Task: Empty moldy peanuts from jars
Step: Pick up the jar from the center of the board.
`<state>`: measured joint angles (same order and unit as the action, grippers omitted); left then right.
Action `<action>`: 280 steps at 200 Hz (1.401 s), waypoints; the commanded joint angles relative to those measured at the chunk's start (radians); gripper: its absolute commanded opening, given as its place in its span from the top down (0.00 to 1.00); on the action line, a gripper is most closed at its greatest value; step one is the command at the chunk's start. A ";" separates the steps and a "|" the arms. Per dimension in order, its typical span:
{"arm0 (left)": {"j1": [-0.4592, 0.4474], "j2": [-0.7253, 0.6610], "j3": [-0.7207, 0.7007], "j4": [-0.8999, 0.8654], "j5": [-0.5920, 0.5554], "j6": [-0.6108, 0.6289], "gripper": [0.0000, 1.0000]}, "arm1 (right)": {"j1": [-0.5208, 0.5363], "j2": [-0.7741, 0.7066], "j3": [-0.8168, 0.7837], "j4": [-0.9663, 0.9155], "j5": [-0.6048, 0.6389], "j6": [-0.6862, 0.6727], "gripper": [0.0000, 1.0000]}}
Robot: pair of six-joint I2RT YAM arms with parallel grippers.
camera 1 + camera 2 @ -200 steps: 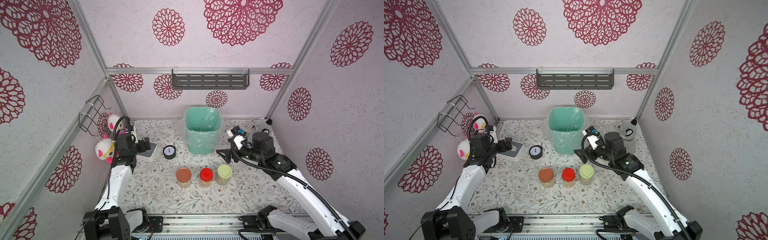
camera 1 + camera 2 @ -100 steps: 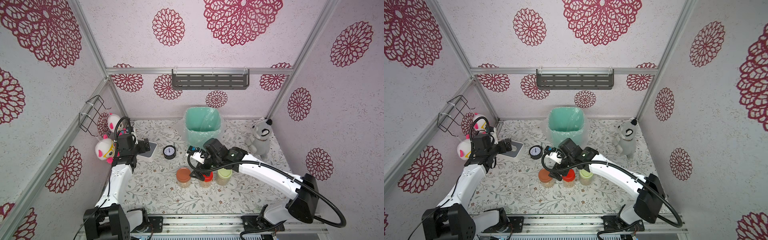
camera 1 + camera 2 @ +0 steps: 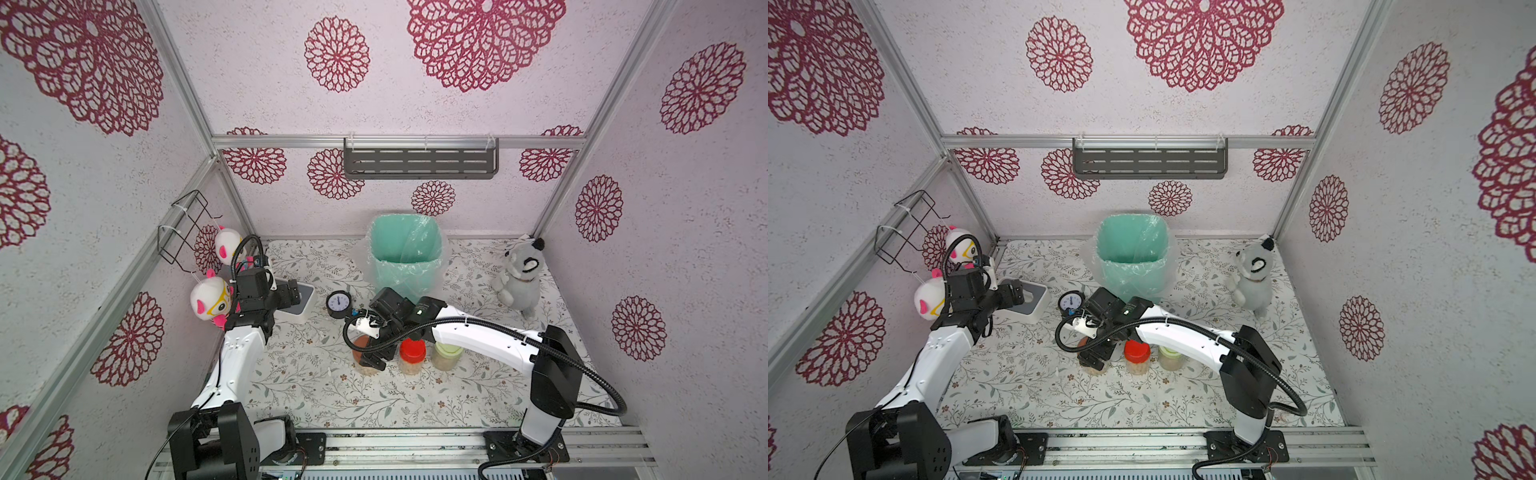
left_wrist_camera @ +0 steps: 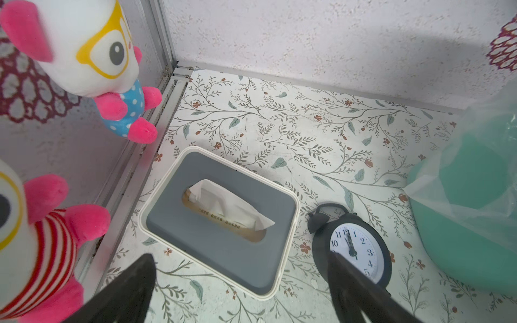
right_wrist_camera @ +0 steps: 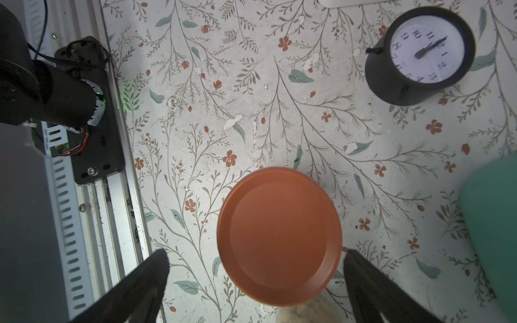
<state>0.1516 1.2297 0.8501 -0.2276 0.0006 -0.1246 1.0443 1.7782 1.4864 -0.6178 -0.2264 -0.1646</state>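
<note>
Three jars stand in a row near the middle of the floor: one with a brown-orange lid (image 3: 360, 344), one with a red lid (image 3: 412, 350) and one with a yellow-green lid (image 3: 448, 352). Pale peanuts (image 3: 410, 368) show through the clear walls. My right gripper (image 3: 377, 354) hangs open over the brown-lidded jar and hides much of it in both top views. In the right wrist view the brown-orange lid (image 5: 279, 235) lies between the spread fingers of the right gripper (image 5: 256, 253), which do not touch it. My left gripper (image 3: 293, 291) is open and empty over the tissue box, far from the jars.
A teal bin (image 3: 404, 279) lined with clear plastic stands behind the jars. A black alarm clock (image 3: 339, 303) and a grey tissue box (image 3: 302, 306) lie to the left of it. Pink-and-white plush toys (image 3: 210, 297) hang on the left wall. A grey plush dog (image 3: 521, 277) sits at the back right.
My right arm has swung from the back right, beside the bin, across to the left and down over the brown-lidded jar. The left arm has barely moved.
</note>
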 commanded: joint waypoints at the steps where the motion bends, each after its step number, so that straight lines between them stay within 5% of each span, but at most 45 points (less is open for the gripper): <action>1: 0.006 0.014 0.024 -0.015 -0.033 0.017 0.03 | 0.011 0.014 0.032 -0.040 0.057 -0.010 0.01; 135: 0.009 0.013 0.029 -0.022 -0.035 0.022 0.03 | 0.037 0.082 0.016 0.066 0.206 0.013 0.01; 205: 0.009 0.013 0.029 -0.023 -0.030 0.021 0.03 | 0.037 0.081 -0.005 0.083 0.177 0.028 0.13; 259: 0.008 0.011 0.029 -0.025 -0.022 0.022 0.03 | 0.030 0.058 -0.022 0.122 0.148 0.046 0.36; 280: 0.008 0.012 0.030 -0.026 -0.014 0.017 0.03 | 0.010 0.025 -0.054 0.171 0.118 0.067 0.56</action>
<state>0.1535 1.2457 0.8520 -0.2508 -0.0315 -0.1200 1.0748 1.8641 1.4635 -0.4969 -0.0635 -0.1436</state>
